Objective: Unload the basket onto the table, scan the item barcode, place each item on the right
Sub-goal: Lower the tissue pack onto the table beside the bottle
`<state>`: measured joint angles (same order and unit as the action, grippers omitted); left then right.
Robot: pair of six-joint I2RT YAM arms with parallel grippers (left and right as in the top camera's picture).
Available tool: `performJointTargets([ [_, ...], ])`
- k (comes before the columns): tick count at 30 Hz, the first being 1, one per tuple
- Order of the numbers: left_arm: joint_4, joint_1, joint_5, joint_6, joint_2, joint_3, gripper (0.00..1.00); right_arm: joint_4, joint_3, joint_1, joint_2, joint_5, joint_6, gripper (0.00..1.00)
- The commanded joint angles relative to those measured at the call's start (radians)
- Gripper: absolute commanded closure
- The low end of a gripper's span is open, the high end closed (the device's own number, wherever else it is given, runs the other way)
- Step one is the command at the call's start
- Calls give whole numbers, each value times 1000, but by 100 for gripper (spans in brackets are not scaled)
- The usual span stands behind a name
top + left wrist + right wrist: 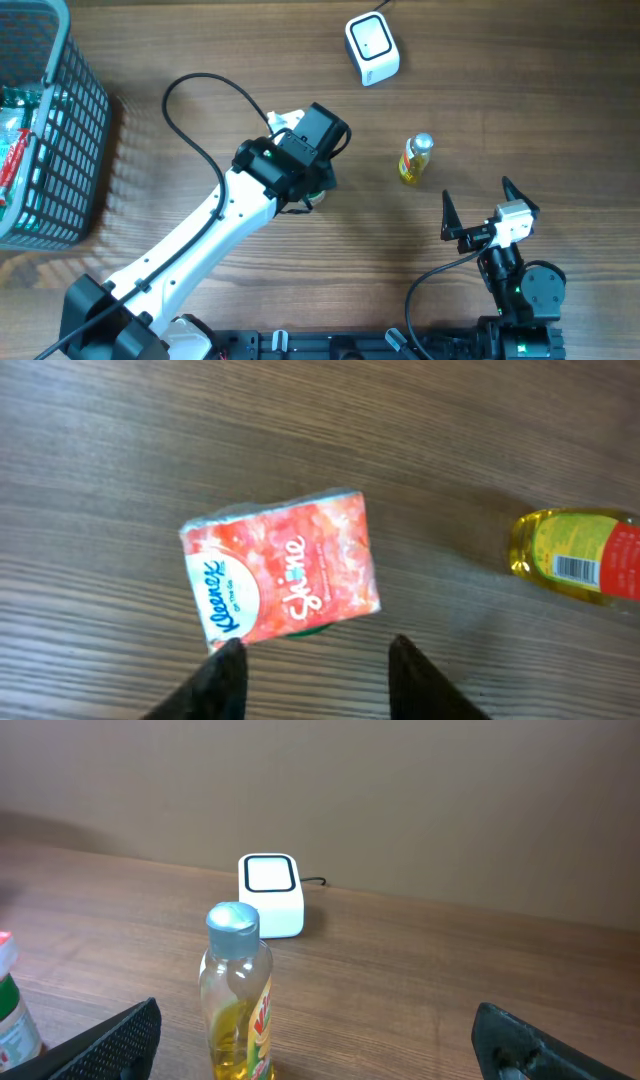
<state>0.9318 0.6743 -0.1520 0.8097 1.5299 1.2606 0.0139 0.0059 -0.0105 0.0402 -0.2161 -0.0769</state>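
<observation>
Tissue pack [280, 575]: lies flat on a green-lidded container, pink-orange face up, white brand patch at its left end, tilted a little. Only the left wrist view shows it whole, the right one just its edge; from overhead the left arm's head covers it.

Left gripper [316, 647]: two dark fingertips at the bottom of the wrist view, jaws apart, nothing clamped between them. The left tip sits at the pack's near left corner; contact cannot be told. The right tip is over bare wood just beside the near right corner. A sliver of green shows under the pack's near edge.

Left arm, overhead: white forearm runs from the near left base diagonally to mid-table, wrist bent down, black cable looped beside it.

Oil bottle [580, 555]: off to the pack's right, apart from it. The left wrist view shows a barcode on its label. The right wrist view shows the oil bottle [237, 1010] upright with a silver cap, yellow liquid inside. Overhead, the oil bottle [415, 160] stands between the two arms.

Right gripper [476, 190]: near right of the table, jaws spread wide and empty, aimed at the bottle; right gripper [315, 1015] fingers frame it.

Scanner [371, 47]: white box at the far edge, beyond the bottle; scanner [270, 895] shows a dark-rimmed window.

Basket [60, 150]: far left, packets inside.
</observation>
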Motion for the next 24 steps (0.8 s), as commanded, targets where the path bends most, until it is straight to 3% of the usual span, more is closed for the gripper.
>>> performJointTargets([
  [1,3,3,163,-20,11,-6,74,2,-1,-7,-5,8,-1,0],
  [4,-8,3,181,-19,11,-11,83,2,-1,-7,-5,8,-2,0],
  [10,-144,8,171,10,33,-68,65,2,-1,-7,-5,8,-1,0],
  [15,-164,18,151,9,84,-68,57,2,-1,-7,-5,8,-1,0],
  [21,-126,18,151,5,100,-68,57,2,-1,-7,-5,8,-1,0],
  [24,-88,18,150,-58,99,-68,57,2,-1,-7,-5,8,-2,0],
])
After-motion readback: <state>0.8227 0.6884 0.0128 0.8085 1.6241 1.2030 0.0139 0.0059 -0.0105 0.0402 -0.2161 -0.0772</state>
